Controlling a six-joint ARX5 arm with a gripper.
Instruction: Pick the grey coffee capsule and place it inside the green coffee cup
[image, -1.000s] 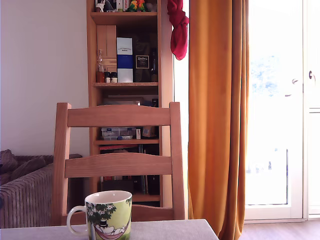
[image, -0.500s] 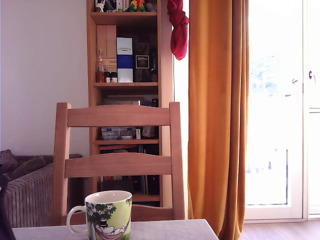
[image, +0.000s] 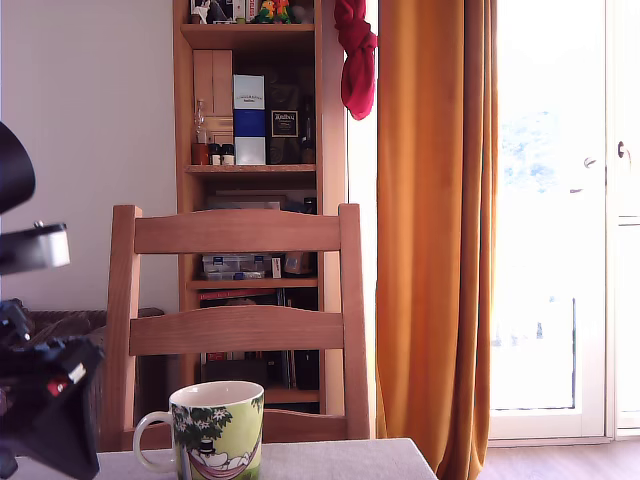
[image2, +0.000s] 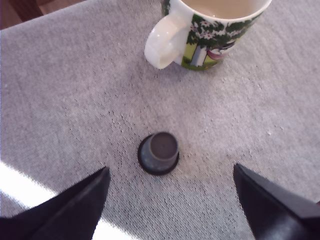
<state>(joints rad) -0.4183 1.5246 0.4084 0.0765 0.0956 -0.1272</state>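
- The gripper (image2: 170, 200) is showing in the wrist view as two dark fingers (image2: 65, 207) spread wide apart, with nothing between them but grey cloth.
- The grey capsule (image2: 159, 152) is sitting on the tablecloth (image2: 75, 90) just ahead of the gap between the fingers, wide rim down and flat end up, touching neither finger.
- Open cloth is lying all around the capsule (a clear margin on every side), so nothing is crowding it.
- A bright band of sunlight (image2: 20, 185) is crossing the cloth beside one finger.
- Farther on, the green cup (image2: 210, 30) is standing upright, well apart from the capsule, with its white handle (image2: 162, 42) turned toward the capsule's side and its pale inside showing.
- Beyond the cup, the edge of the table is appearing at one corner of the wrist view, with dark brown behind it.
- In the exterior view, the arm (image: 45, 400) is filling the view's lower left as a dark, blurred mass, with a pale band higher up; its fingers are partly visible there.
- The cup (image: 215, 430) is standing near the table's front in that view, just to the right of the arm, handle toward the view's left.
- The table (image: 340, 458) is ending at the exterior view's right, short of the curtain.
- Behind the table, a wooden chair (image: 235, 330) is facing it.
- Farther back, a bookshelf (image: 250, 150), an orange curtain (image: 435, 240) and a bright glass door (image: 560, 220) are closing the room.
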